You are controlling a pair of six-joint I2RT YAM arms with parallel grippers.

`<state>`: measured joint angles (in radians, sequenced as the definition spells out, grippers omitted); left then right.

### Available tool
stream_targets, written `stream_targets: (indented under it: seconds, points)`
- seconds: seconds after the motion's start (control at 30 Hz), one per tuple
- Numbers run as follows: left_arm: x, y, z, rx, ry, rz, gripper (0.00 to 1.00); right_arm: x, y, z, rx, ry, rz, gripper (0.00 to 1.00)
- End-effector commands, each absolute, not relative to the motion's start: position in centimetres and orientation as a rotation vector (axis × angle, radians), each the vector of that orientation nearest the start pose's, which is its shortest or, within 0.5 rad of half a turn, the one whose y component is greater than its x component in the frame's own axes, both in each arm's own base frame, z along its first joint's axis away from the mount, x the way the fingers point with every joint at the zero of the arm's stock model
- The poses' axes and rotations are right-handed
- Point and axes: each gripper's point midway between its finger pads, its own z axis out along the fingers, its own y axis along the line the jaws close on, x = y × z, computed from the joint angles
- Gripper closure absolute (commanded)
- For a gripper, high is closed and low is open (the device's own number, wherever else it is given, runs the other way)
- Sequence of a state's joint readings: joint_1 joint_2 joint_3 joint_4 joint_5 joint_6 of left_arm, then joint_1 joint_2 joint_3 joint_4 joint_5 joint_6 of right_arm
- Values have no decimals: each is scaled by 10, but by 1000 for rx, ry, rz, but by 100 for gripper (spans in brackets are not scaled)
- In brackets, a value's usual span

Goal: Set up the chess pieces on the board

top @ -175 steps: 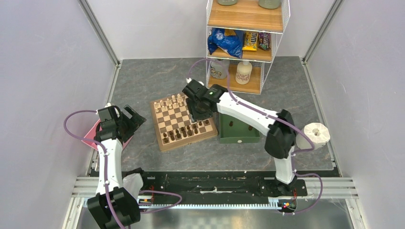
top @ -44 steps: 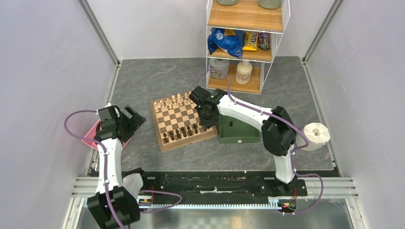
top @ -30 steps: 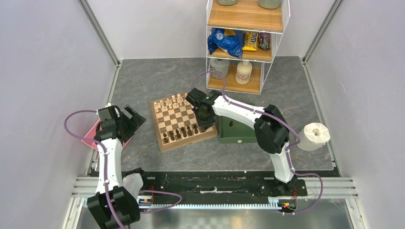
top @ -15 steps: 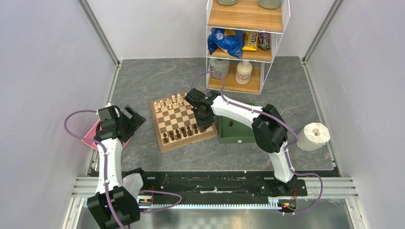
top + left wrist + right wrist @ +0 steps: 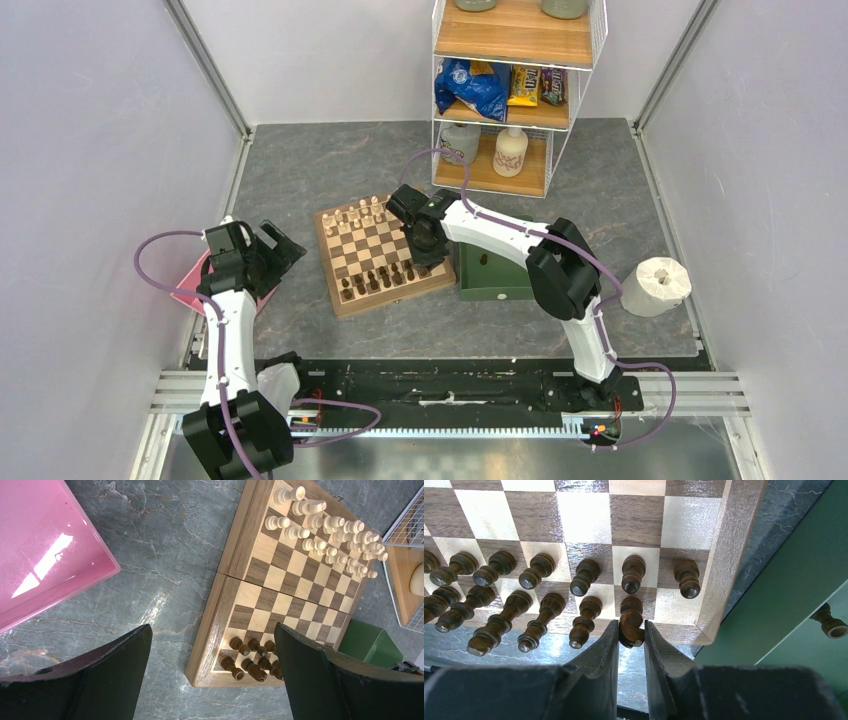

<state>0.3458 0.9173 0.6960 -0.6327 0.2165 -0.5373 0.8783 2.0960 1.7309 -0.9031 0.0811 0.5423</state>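
Note:
The board [image 5: 352, 291] lies mid-table with dark-brown chess pieces [image 5: 385, 277] in its two near rows. In the right wrist view my right gripper [image 5: 631, 630] is shut on a dark knight [image 5: 630, 621], which stands in the near row of the board [image 5: 729, 565], one square from the right corner. Other dark pieces [image 5: 539, 610] line up to its left. One dark piece [image 5: 829, 622] lies in the green tray [image 5: 794, 595]. My left gripper [image 5: 275, 250] hangs open left of the board; its wrist view shows the board [image 5: 235, 550] and dark pieces [image 5: 247, 657] below.
Cream pieces [image 5: 355, 215] fill the board's far rows. The green tray [image 5: 500, 270] sits right of the board, a pink tray [image 5: 190, 285] under the left arm. A wire shelf [image 5: 515, 90] with bottles and snacks stands behind. A paper roll [image 5: 655, 285] lies far right.
My right gripper has come down over the board's near right corner, still shut on the knight. The left arm has not moved.

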Motion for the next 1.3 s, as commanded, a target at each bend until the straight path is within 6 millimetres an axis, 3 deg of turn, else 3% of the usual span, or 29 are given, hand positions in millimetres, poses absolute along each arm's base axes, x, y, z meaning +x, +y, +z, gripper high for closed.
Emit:
stream_targets:
  seconds: [0.0, 0.6, 1.03, 1.27]
  points:
    - [254, 28, 132, -899, 2211, -358, 1, 284, 352, 67, -440, 2791, 193, 73]
    - [254, 29, 132, -902, 2212, -360, 1, 282, 356, 75, -457, 2794, 226, 60]
    - [254, 29, 132, -904, 2212, -359, 1, 288, 342, 119, -421, 2703, 207, 53]
    - [254, 29, 131, -904, 2212, -362, 1, 286, 343, 148, -396, 2648, 291, 41]
